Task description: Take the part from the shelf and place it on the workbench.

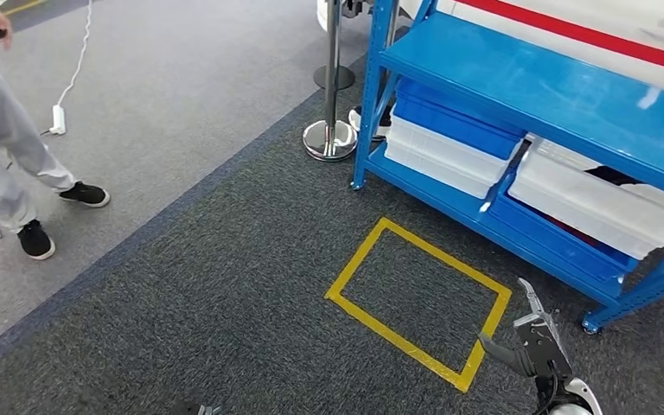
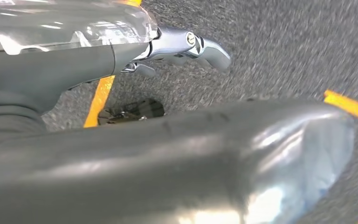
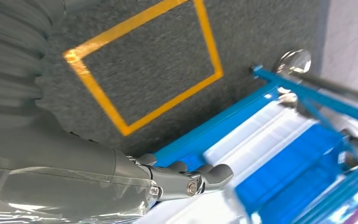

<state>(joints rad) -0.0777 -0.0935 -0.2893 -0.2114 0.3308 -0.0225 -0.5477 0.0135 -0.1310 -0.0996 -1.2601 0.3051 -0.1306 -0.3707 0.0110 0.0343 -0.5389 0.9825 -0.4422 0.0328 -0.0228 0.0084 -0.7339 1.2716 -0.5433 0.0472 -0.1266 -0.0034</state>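
The blue metal shelf (image 1: 519,82) stands at the right of the head view. Its low tier holds white bins (image 1: 445,156) (image 1: 588,203) and blue bins (image 1: 458,117). Something dark (image 1: 614,175) lies in the right white bin; I cannot tell what it is. My right hand (image 1: 532,341) hangs low in front of the shelf, fingers apart, holding nothing. The right wrist view has that hand (image 3: 186,179) over the shelf's bottom rail (image 3: 205,135). My left hand (image 2: 182,46) hangs over the carpet with nothing in it, fingers stretched out.
A yellow tape rectangle (image 1: 450,258) marks the dark carpet before the shelf. A chrome stanchion (image 1: 329,138) stands by the shelf's left post. A person (image 1: 9,138) stands at the far left on grey floor, near a white power strip (image 1: 57,118).
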